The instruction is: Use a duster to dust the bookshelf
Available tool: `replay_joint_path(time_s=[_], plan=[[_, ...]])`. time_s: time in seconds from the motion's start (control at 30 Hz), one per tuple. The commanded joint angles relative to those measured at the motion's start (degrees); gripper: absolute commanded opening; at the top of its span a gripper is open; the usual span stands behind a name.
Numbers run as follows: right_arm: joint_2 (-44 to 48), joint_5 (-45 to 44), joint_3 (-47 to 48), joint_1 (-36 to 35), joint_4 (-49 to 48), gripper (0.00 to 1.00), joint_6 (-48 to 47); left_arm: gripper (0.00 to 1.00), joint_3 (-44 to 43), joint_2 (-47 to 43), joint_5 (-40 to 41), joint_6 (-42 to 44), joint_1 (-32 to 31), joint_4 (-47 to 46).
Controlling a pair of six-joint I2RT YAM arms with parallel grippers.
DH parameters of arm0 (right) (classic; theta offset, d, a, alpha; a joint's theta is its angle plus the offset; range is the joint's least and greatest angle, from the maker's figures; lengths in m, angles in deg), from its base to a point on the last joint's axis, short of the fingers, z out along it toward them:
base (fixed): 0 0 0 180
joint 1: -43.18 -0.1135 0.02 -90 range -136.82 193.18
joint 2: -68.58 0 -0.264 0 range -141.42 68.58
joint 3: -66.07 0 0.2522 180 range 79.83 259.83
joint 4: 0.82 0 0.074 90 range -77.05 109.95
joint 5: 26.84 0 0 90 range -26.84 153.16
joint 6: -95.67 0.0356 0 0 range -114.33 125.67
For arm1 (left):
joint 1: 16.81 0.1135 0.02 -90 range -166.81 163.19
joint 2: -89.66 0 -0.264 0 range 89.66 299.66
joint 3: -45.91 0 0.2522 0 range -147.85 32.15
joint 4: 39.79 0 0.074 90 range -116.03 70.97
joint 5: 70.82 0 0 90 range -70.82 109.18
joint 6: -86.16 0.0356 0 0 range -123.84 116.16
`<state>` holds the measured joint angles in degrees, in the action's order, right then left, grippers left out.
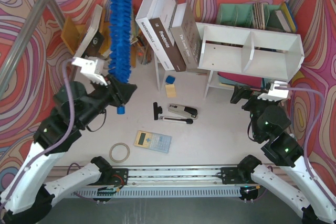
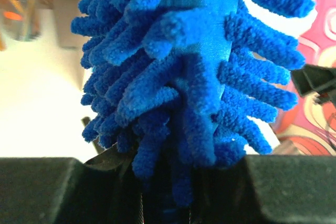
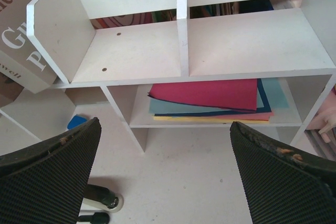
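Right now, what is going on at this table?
The left end effector is shut on the handle of the long fluffy royal-blue microfibre duster, holding it upright, well left of the wide white board bookshelf and not touching it. The right end effector is open and empty, facing the front of the bookshelf. The dusting itself has not yet begun.

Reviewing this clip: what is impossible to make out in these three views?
- Top view: tip of the duster, cut off by the upper edge.
- Left wrist view: where the left claw grips the handle, buried under blue fibres.
- Right wrist view: lower level of the bookshelf, its back covered by stacked coloured sheets.
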<state>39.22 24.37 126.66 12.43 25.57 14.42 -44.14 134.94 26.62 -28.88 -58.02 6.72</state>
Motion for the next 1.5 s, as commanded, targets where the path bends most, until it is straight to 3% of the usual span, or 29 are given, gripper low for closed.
replay_joint_path(time_s=[0.0, 0.17, 0.4, 0.7, 1.1, 1.47], plan=[[0.05, -2.51, 0.06, -0.02, -1.97, 0.99, -1.55, 0.0, 0.31, 1.66, -9.84, -2.56, -3.46, -9.79], [-0.94, -2.74, 0.11, -0.02, -1.87, 0.99, -1.5, 0.0, -1.53, 5.2, -1.11, 2.74, -17.73, -11.07], [-0.4, -4.39, 0.08, -0.02, -1.19, 0.99, -0.45, 0.0, -1.08, 12.89, 5.42, 2.43, -28.04, -15.42], [3.46, -8.63, -0.76, -0.03, -2.12, 0.99, -0.21, 0.0, 1.64, 23.91, 9.09, -4.3, -31.34, -15.52], [2.39, -8.19, -0.94, -0.02, -2.22, 0.99, 0.29, 0.0, 8.71, 29.57, 16.89, -9.25, -35.7, -10.07], [2.67, -8.06, -1.1, 0.0, -2.06, 0.99, 0.53, 0.0, 8.24, 35.76, 12.15, -6.46, -35.63, -2.93]])
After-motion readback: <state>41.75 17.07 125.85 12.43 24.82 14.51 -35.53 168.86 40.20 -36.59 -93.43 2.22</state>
